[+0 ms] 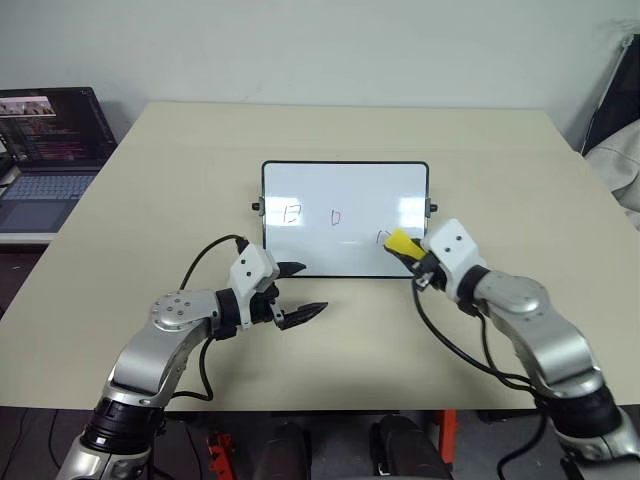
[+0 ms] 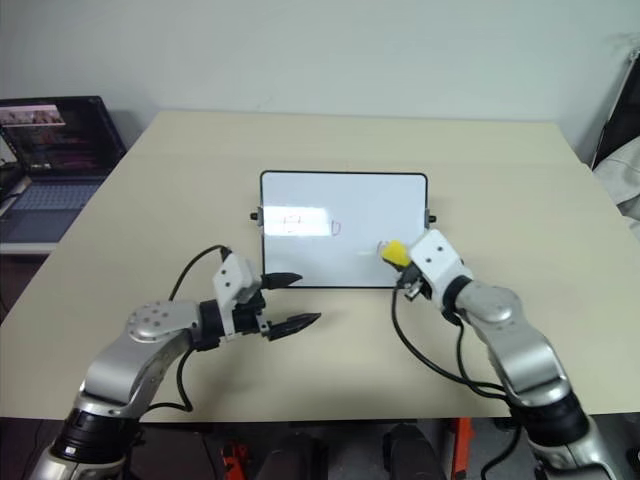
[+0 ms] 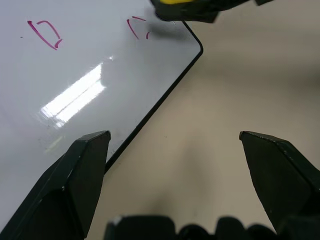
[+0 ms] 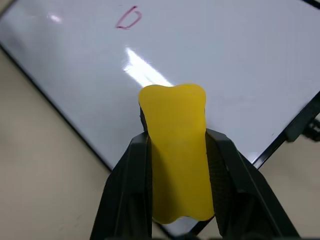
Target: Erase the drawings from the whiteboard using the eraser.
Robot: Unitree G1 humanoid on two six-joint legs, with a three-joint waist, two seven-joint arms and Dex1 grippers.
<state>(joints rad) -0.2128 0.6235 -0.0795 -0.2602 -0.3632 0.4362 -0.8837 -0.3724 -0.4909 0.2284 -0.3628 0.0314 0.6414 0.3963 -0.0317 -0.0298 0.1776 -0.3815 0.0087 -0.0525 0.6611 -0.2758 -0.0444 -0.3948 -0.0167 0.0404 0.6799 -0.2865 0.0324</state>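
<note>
The desk [image 1: 120, 250] carries the whiteboard [image 1: 345, 190] at its middle, with no containers on it. The wiping step is starting: the right gripper [image 4: 176, 150], clamped on the yellow eraser [image 4: 176, 150], is over the board's near right corner by a drawing [image 3: 134, 27]. Next, press down and sweep. The left gripper [image 1: 296, 292] hangs spread wide, empty, at the board's near edge.

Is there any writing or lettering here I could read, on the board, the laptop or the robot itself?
Whiteboard: no words, only small reddish hand-drawn letters; one looks a bit like "B", and the middle one is a "D".
Laptop screen: lines of text, too small to read.
Eraser in the right gripper: plain yellow, no label.
Nothing else readable.
</note>
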